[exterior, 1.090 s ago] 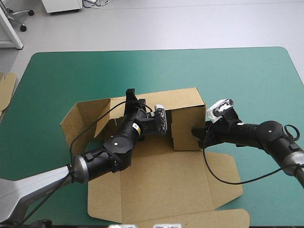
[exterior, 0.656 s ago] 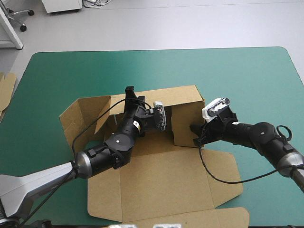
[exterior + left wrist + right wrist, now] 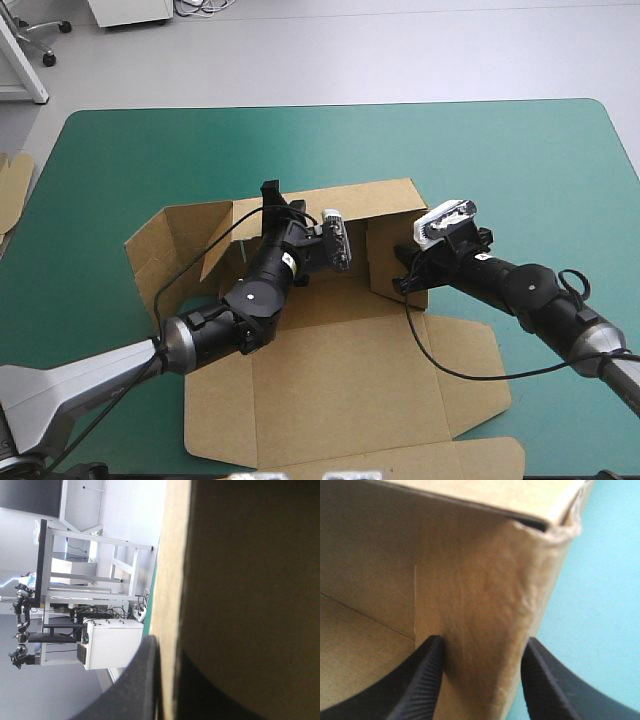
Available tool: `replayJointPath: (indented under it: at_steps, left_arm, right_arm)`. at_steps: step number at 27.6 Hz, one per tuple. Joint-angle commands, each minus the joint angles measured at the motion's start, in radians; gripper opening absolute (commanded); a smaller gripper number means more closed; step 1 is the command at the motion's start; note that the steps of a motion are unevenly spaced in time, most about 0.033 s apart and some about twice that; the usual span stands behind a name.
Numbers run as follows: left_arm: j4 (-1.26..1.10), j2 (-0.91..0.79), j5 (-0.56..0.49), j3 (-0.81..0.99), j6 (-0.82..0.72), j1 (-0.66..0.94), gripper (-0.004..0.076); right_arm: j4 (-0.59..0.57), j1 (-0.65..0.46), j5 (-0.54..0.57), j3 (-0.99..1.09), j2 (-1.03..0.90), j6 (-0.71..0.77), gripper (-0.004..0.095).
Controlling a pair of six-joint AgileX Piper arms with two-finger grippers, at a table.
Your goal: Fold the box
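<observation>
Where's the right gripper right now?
In the high view, the right gripper is against the raised right-hand wall of the box, near the middle of the table.

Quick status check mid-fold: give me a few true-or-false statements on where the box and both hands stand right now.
The box has its lid lying flat toward the near edge of the table. True.
The left hand is clear of the box. False: it pinches the top of the far wall.
The right hand has its fingers either side of the right wall. True.
The left flap lies flat on the table. False: it stands up at a slant.
Spare board shows at the table's left edge. True.
</observation>
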Motion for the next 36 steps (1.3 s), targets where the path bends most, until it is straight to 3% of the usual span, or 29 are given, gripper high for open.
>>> replayJointPath:
  at_steps: [1,3,10,14,30,36]
  left_arm:
    - [-0.033,-0.024,-0.009,-0.024,-0.044,-0.004,-0.0014]
    - [-0.033,-0.024,-0.002,-0.024,-0.044,-0.004,-0.0014]
    - [-0.050,-0.024,0.017,-0.024,-0.044,-0.004,-0.0014]
    - [-0.048,-0.024,0.022,-0.024,-0.044,-0.004,-0.0014]
    - [0.037,-0.024,0.069,-0.040,-0.056,-0.004,-0.0006]
    - [0.031,-0.043,0.087,-0.042,-0.056,-0.048,0.0146]
  right_arm:
    - [0.026,0.060,-0.081,-0.027,-0.023,-0.002,0.0337]
    - [0.026,0.099,-0.136,-0.027,-0.012,-0.002,0.0260]
    - [0.053,0.107,-0.177,-0.027,0.053,0.014,0.0231]
    - [0.061,0.107,-0.182,-0.027,0.051,0.017,-0.0032]
    - [0.085,0.107,-0.181,-0.029,0.052,0.040,-0.0013]
    - [0.089,0.107,-0.185,-0.029,0.052,0.042,-0.0013]
